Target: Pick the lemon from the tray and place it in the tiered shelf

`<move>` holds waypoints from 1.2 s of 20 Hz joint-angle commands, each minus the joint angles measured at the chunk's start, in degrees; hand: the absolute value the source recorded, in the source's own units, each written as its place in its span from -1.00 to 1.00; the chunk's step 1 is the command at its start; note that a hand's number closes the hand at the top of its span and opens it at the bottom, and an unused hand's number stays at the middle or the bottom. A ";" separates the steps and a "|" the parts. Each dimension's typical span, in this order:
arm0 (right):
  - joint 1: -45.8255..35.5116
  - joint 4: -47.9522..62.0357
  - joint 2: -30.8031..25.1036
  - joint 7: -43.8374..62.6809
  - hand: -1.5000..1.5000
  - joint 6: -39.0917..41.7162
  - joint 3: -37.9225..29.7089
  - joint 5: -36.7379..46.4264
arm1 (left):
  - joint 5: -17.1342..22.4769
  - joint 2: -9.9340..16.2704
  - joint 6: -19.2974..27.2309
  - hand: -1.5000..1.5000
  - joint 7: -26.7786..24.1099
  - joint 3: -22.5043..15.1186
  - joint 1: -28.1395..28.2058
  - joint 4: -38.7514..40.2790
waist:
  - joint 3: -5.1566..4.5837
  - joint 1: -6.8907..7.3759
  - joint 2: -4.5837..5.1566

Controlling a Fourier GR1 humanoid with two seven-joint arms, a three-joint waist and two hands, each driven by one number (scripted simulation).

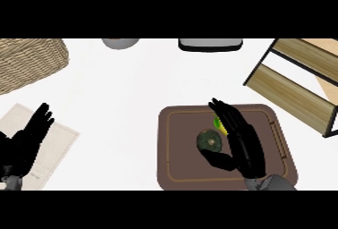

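Note:
A dark brown tray [175, 172] lies on the white counter at the lower middle. On it the lemon [218, 124] shows only as a small yellow-green sliver beside my right hand [243, 143], which hovers over the tray with straight fingers pointing away and hides most of the fruit. A round dark green object [210, 139] lies on the tray just left of that hand, near the thumb. The wooden tiered shelf [297, 85] with black frame stands at the upper right. My left hand [26, 138] rests open at the left edge, fingers up.
A woven basket [26, 60] stands at the upper left. A beige mat [56, 143] lies under the left hand. A grey round item [120, 42] and a dark-and-white appliance [210, 44] sit at the far edge.

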 commanded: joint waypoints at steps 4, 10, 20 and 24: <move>-3.72 -5.01 -3.17 23.59 -1.00 18.62 4.38 15.67 | -1.24 -0.07 -0.46 0.00 -2.40 0.61 0.26 2.00 | -0.11 -0.03 0.03; -9.72 -8.51 -6.94 33.93 -1.00 43.92 7.53 14.11 | -1.74 -2.36 0.56 0.00 -1.99 -0.72 -0.47 0.67 | -0.03 0.80 0.23; -14.52 -3.45 0.70 34.86 -1.00 57.63 3.50 17.63 | -3.72 -2.80 -3.56 0.00 -5.01 2.80 1.93 2.14 | 0.26 1.23 0.59; -15.63 2.20 1.19 29.86 -1.00 57.04 -0.45 19.46 | -4.92 -4.09 -1.66 0.00 1.10 2.94 -0.10 -1.79 | 0.29 1.29 0.63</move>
